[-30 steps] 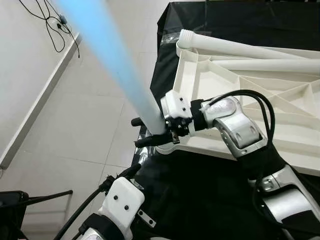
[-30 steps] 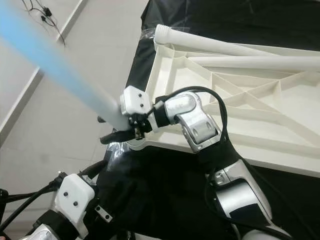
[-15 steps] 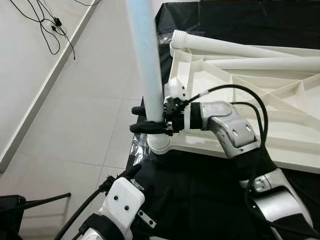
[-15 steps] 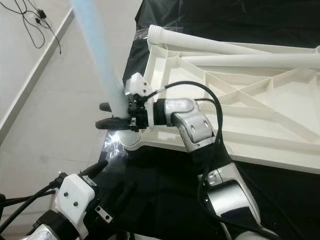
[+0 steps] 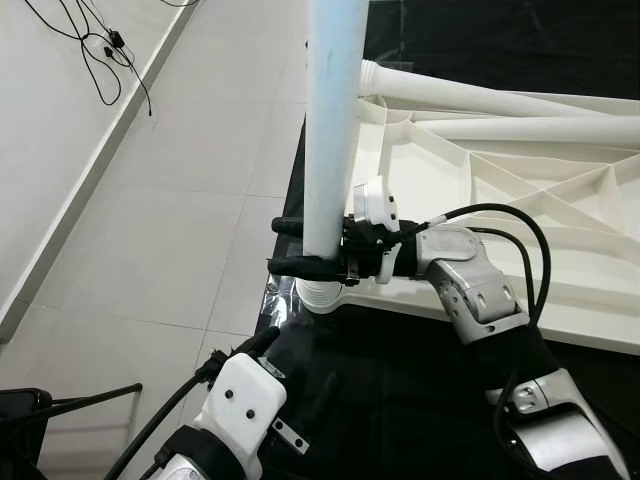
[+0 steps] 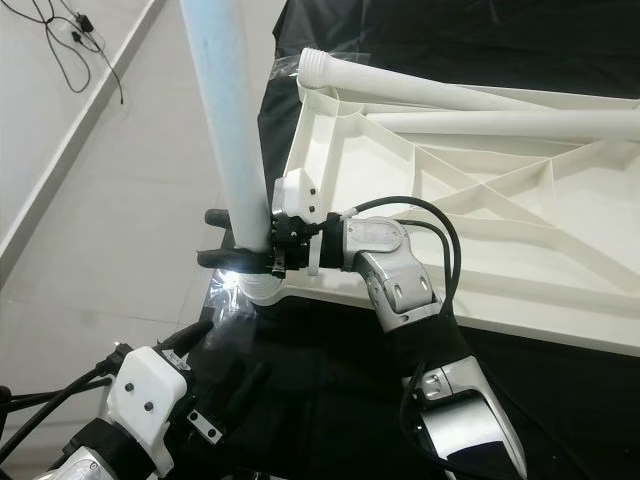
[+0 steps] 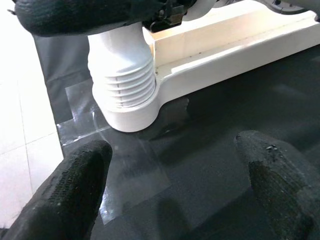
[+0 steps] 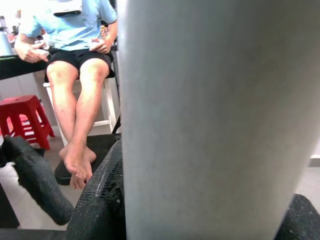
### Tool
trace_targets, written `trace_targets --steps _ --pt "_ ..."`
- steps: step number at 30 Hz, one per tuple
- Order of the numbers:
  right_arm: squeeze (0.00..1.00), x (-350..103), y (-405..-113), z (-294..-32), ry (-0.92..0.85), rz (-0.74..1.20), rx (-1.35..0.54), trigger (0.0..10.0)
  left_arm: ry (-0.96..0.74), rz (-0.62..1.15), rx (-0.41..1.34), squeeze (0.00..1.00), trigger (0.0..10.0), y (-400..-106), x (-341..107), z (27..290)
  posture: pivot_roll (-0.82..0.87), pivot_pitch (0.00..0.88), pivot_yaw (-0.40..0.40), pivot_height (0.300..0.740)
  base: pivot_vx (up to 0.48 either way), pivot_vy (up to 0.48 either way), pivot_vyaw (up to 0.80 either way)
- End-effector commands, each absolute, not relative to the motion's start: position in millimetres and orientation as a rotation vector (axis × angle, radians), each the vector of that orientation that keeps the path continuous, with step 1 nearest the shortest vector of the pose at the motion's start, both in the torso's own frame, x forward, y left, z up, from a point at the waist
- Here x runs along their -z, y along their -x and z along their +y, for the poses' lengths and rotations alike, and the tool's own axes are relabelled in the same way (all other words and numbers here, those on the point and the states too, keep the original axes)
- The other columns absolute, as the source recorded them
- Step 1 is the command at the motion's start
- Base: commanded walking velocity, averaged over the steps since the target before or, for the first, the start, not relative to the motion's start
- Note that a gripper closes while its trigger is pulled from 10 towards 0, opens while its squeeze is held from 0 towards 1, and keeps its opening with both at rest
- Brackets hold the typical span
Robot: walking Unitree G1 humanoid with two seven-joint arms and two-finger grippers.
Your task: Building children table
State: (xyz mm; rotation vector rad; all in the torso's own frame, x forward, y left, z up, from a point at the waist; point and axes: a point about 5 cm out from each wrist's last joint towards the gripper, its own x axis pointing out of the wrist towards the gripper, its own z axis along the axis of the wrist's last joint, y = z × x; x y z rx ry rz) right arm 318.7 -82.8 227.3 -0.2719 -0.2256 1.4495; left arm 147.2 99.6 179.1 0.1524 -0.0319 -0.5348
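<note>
A white tabletop [image 5: 470,200] lies upside down on a black-covered surface. A long pale table leg [image 5: 330,130] stands nearly upright at its near left corner. The leg's ribbed lower end [image 7: 125,85] sits in the corner socket [image 7: 132,117]. My right gripper [image 5: 303,246] is shut on the leg just above the socket, one black finger on each side. Low at the left, my left gripper [image 7: 175,185] hovers open over the black cover, just in front of the socket and holding nothing. Two more white legs [image 5: 480,100] lie across the tabletop's far side.
Tiled floor [image 5: 150,230] runs along the left of the black cover [image 5: 400,400], with cables [image 5: 110,50] by the wall. A dark object [image 5: 20,415] sits at the bottom left. In the right wrist view a person [image 8: 75,55] sits beyond the leg, beside a red stool [image 8: 25,112].
The leg, held by my right gripper, has swung from leaning far left to almost upright over the corner socket. The left arm has stayed put.
</note>
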Motion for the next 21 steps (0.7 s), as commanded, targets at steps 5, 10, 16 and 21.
trace_targets --steps 5,10,16,21 --pt "0.0 -168.2 -314.7 -103.8 0.476 0.034 -1.442 10.0 -0.162 -0.006 0.537 0.0 10.0 -144.4 -176.3 100.5 0.06 0.392 0.088 0.74 0.0 0.0 0.0" --pt "0.0 -168.4 -314.9 -104.2 0.488 0.021 -1.442 10.0 -0.162 -0.006 0.537 0.0 10.0 -144.6 -176.3 100.5 0.06 0.392 0.088 0.74 0.0 0.0 0.0" --pt "0.0 -170.4 -316.1 -106.2 0.502 0.035 -1.458 10.0 -0.163 -0.006 0.54 0.0 10.0 -145.0 -176.2 100.6 0.06 0.393 0.09 0.74 0.0 0.0 0.0" --pt "0.0 -176.6 -316.4 -108.5 0.44 0.075 -1.495 10.0 -0.163 -0.006 0.54 0.0 10.0 -145.3 -176.1 100.6 0.06 0.393 0.089 0.74 0.0 0.0 0.0"
